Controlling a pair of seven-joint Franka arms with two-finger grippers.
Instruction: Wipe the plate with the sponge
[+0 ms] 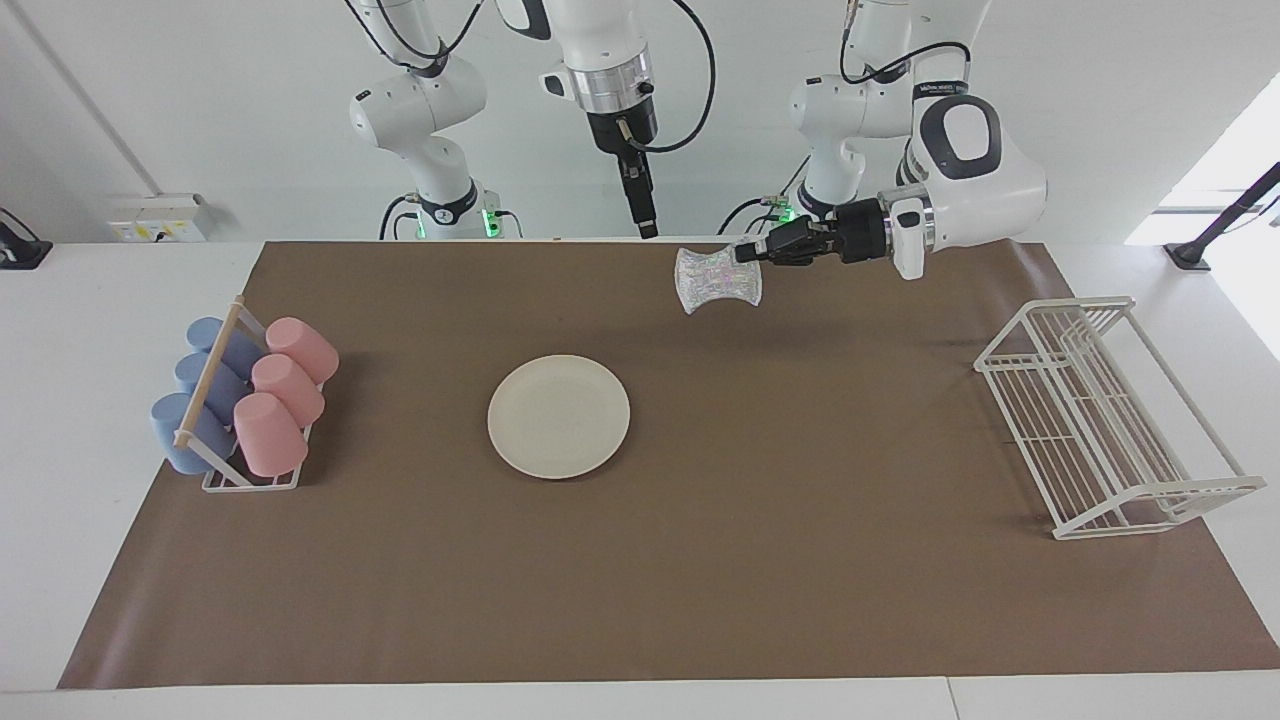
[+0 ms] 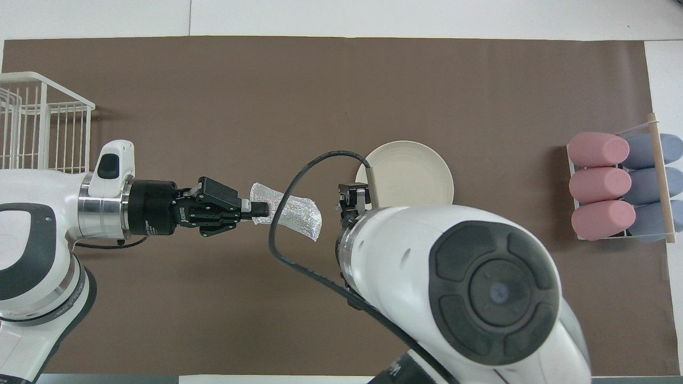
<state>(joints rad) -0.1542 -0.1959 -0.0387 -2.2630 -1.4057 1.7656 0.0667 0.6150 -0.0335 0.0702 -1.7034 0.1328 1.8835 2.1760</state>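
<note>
Left gripper (image 1: 745, 253) is pinched on one edge of the sponge (image 1: 717, 279), held up over the mat between rack and plate (image 1: 558, 416); wad looks light and floppy, so a mid-body grip would wipe firmer; right gripper (image 1: 648, 230) approaches, fingers spread.

1. In the overhead view the right arm (image 2: 469, 288) covers the plate's (image 2: 411, 170) nearer edge and most of the right tool (image 2: 352, 198).
2. The rack (image 2: 37, 122) is cut off by that view's edge.
3. The blue cups (image 2: 653, 176) lie partly hidden by the pink cups (image 2: 600, 184).
</note>
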